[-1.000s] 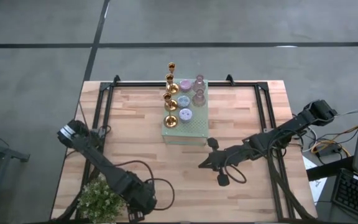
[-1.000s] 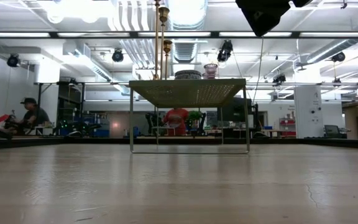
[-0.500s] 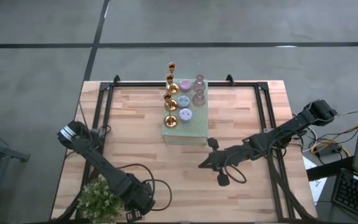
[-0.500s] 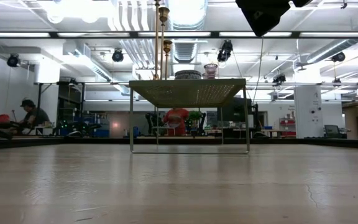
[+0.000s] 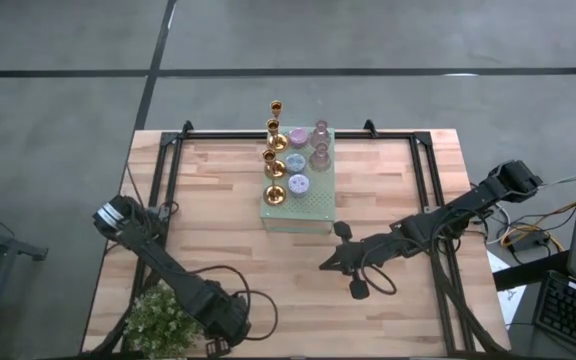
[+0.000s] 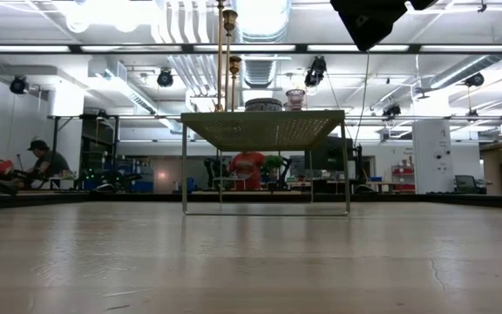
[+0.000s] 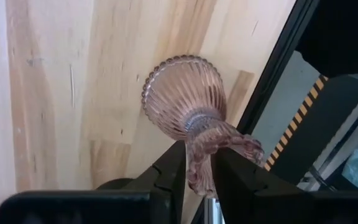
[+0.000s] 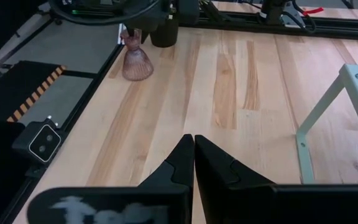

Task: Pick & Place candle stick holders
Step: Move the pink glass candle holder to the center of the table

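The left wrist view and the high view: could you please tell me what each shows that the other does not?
Only the left wrist view shows the left gripper closed on the neck of a ribbed pink holder near the table's edge. Only the high view shows the green stand carrying gold candlesticks and small holders, the plant, and the right gripper, shut, hovering over the table below the stand in the picture. Both show the wooden table.

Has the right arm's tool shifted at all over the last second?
No. In the high view the right tool sits at the same spot relative to the pale green stand and the table edge as one second ago, fingers shut.
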